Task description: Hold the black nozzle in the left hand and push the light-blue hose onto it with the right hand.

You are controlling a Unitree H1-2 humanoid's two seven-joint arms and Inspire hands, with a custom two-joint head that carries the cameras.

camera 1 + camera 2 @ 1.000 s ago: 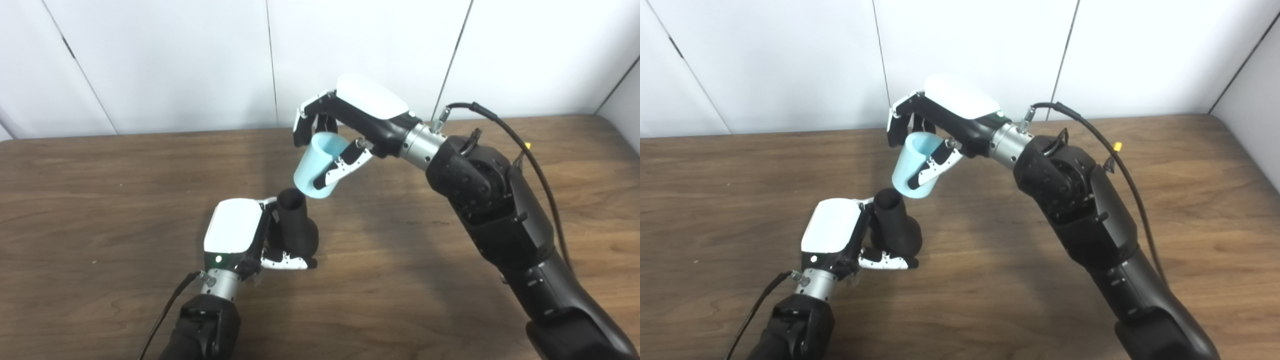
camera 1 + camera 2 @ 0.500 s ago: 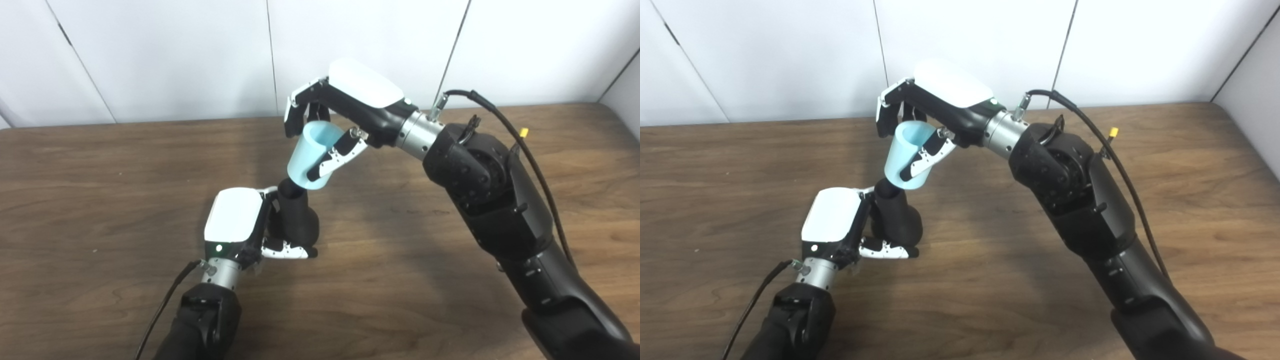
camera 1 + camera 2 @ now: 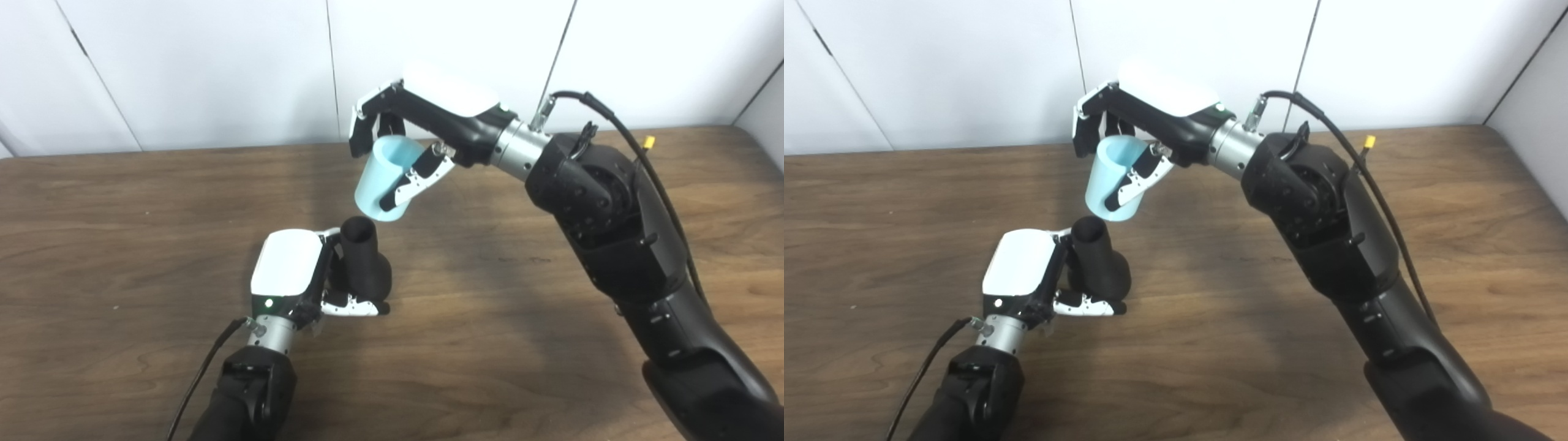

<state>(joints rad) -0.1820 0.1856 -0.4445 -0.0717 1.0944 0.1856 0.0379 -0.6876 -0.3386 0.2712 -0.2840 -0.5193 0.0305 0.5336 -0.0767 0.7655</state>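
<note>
Alignment step: the left hand [image 3: 294,272] has its fingers wrapped around the black nozzle [image 3: 362,257] on the counter [image 3: 122,214]. The right hand [image 3: 422,131] pinches the light-blue hose [image 3: 383,177] just above, apart. Next, I judge, lower it squarely onto the nozzle's mouth.

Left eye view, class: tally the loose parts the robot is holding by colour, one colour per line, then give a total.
Black: 1, the black nozzle in the left hand
Light blue: 1, the light-blue hose in the right hand
Total: 2

Left hand [image 3: 288,269] grips black nozzle [image 3: 364,263] upright on table [image 3: 122,245]; right hand [image 3: 429,128] holds light-blue hose [image 3: 383,180] just above it.
</note>
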